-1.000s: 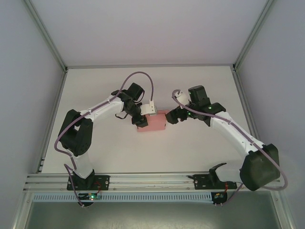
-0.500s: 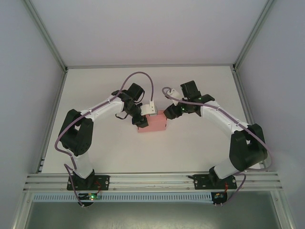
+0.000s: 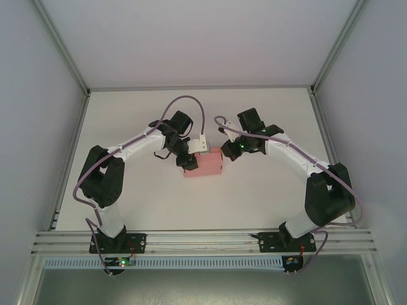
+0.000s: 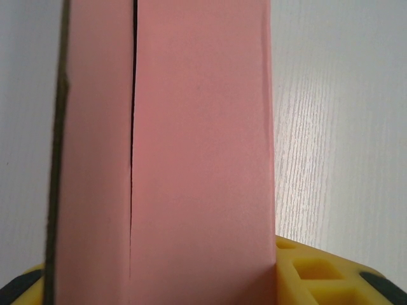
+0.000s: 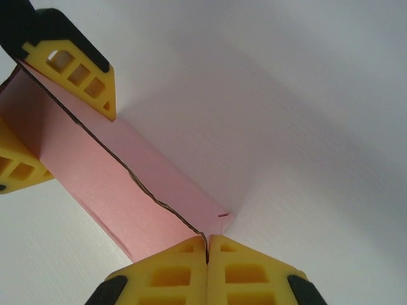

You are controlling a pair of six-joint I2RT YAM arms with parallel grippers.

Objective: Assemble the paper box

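No text to read
No lettering, label, brand, number or sign can be read anywhere; the box (image 3: 206, 164) at the table's centre shows plain pink card faces.

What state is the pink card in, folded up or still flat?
Folded up: the paper box is a rectangular block with walls; a narrow seam gapes along one face.

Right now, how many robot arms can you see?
2. The left arm comes in from the left side of the pink box. The right arm comes in from its right side.
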